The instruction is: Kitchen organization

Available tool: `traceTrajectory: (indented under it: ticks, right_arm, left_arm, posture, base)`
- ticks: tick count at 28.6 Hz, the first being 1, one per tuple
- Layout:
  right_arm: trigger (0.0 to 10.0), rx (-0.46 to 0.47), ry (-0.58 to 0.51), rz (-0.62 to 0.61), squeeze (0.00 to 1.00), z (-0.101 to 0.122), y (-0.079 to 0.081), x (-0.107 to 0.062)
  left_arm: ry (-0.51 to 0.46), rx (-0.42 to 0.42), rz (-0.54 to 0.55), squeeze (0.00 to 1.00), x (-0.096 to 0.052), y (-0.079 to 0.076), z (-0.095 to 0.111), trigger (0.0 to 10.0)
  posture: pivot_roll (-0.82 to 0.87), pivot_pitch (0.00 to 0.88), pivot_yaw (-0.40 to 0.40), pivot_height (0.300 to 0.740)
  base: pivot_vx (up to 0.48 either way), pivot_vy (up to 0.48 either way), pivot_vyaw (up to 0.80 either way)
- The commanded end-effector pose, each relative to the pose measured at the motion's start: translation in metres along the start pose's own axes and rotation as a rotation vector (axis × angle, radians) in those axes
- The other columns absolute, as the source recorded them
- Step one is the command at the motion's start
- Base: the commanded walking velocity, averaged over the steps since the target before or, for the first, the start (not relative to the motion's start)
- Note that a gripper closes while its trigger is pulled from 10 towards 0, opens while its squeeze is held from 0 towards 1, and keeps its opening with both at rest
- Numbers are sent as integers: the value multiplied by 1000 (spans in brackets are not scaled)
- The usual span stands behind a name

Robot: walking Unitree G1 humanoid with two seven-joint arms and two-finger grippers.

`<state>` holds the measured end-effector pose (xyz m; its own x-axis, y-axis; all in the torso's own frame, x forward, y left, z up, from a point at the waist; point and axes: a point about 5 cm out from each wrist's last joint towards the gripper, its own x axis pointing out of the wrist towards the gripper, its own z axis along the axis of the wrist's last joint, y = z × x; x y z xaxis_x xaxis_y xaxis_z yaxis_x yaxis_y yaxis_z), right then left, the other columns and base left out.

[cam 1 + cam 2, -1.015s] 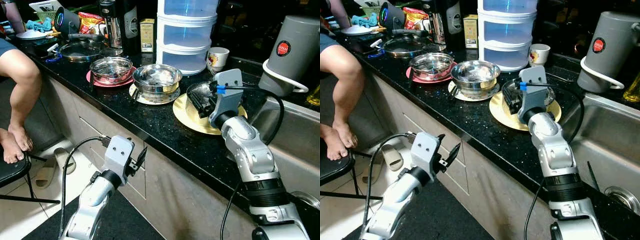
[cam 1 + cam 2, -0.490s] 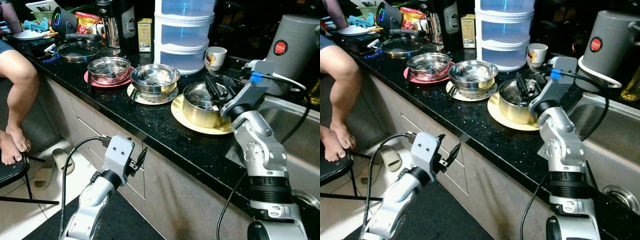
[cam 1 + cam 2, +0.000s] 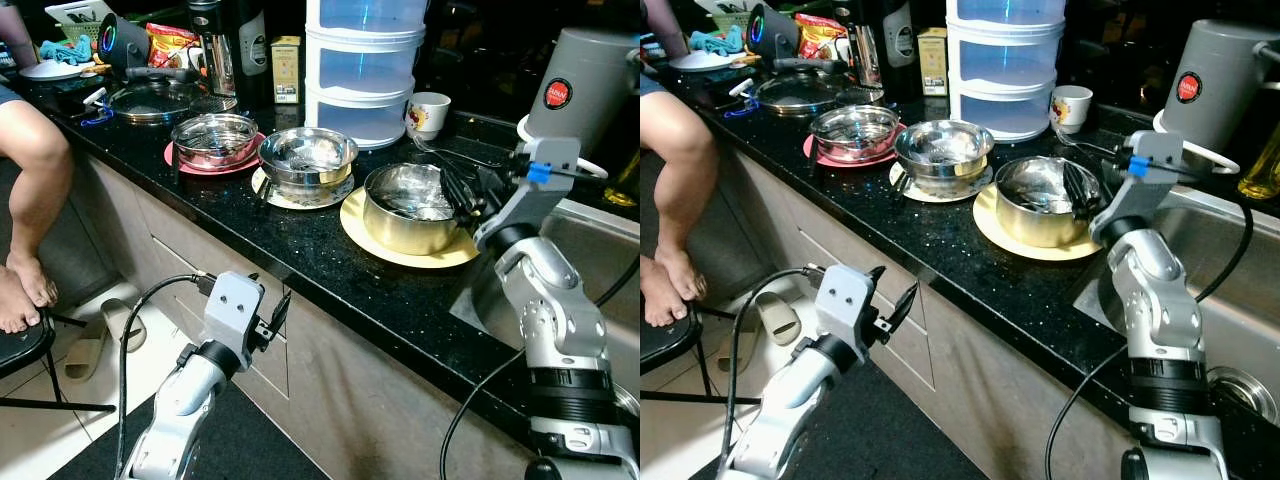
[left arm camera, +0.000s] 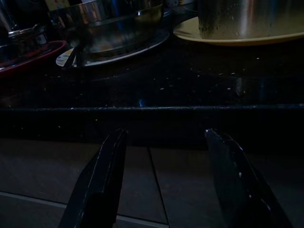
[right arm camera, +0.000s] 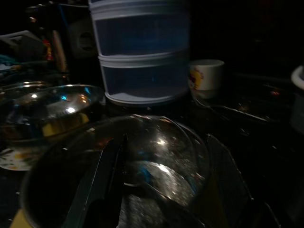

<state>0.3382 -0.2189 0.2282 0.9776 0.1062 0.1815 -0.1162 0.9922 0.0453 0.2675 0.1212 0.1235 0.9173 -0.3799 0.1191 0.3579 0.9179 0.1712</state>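
Right end effector (image 3: 462,192) mid-right of frame, fingers spread astride near rim of pot (image 3: 410,208); pot sits on yellow plate (image 3: 372,237), center table (image 3: 330,270). Risk: pot skids on plate if pushed, tips toward sink (image 3: 590,260). Left end effector (image 3: 275,312) spread, idle, lower left.

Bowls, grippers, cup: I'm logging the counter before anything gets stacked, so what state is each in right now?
Gold bowl: upright on a yellow plate.
Middle steel bowl: upright on a patterned plate.
Far steel bowl: upright on a pink plate.
Cup: upright.
Right gripper: open, at the gold bowl's rim.
Left gripper: open, idle below the counter edge.
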Motion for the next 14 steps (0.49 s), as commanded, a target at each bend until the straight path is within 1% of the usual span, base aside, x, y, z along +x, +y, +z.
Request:
traceTrajectory:
  ticks: [1,5,7,10,11,14]
  right_arm:
    - [10000,9,3,-27,0,-1,-9,-3]
    - [10000,26,8,-27,0,-2,-12,-4]
    - [10000,73,26,-2,0,-6,-12,-5]
    - [10000,91,56,56,0,-13,-6,-7]
    - [10000,91,56,56,0,-13,-6,-7]
    - [10000,117,65,104,0,-18,3,-7]
  left_arm:
    - [-8,11,7,0,-3,2,2,10000]
    - [-7,10,5,0,-2,2,1,10000]
    - [-3,10,2,0,0,1,0,10000]
    - [2,10,-1,0,1,1,-1,10000]
    - [2,10,-1,0,1,1,-1,10000]
    - [4,10,-3,0,2,0,-1,10000]
  posture:
    - [-36,0,-21,740]
    - [-43,0,-21,740]
    - [-44,0,-19,740]
    - [-43,0,-19,740]
    - [-43,0,-19,740]
    - [-39,0,-20,740]
  base:
    - [0,0,0]
    - [0,0,0]
    - [0,0,0]
    - [0,0,0]
    - [0,0,0]
    - [0,0,0]
